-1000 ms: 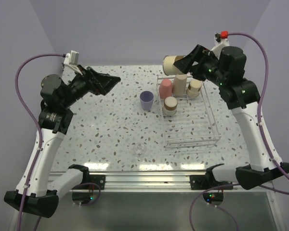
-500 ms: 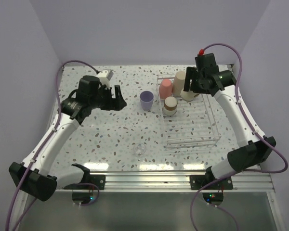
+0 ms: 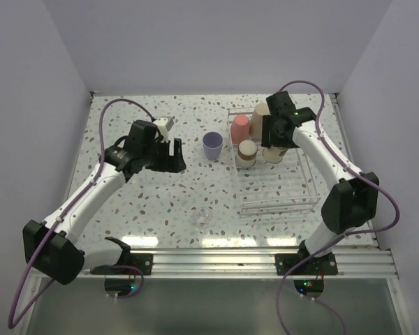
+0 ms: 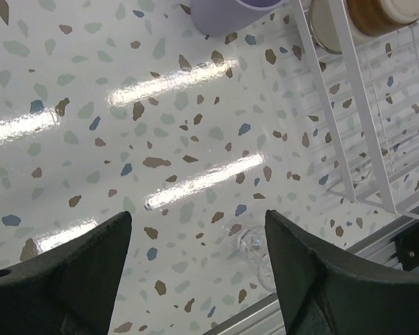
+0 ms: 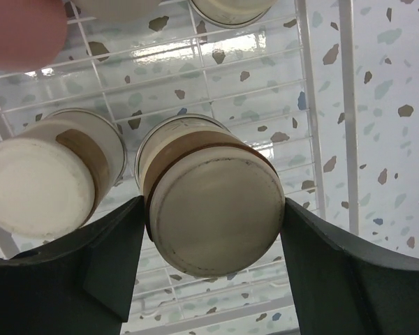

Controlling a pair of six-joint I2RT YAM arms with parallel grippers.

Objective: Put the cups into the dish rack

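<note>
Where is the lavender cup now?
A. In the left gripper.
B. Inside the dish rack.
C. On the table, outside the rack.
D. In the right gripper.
C: the lavender cup stands on the table left of the dish rack; the left gripper is open and empty, the right gripper grips a beige cup.

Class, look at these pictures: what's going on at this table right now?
Two robot arms are loading cups into a clear dish rack. The right gripper holds a short beige cup upside down inside the rack, beside another beige cup standing there. A pink cup and a taller tan cup are in the rack too. The left gripper is open and empty above the table, and the lavender cup stands outside the rack, not yet loaded.
</note>
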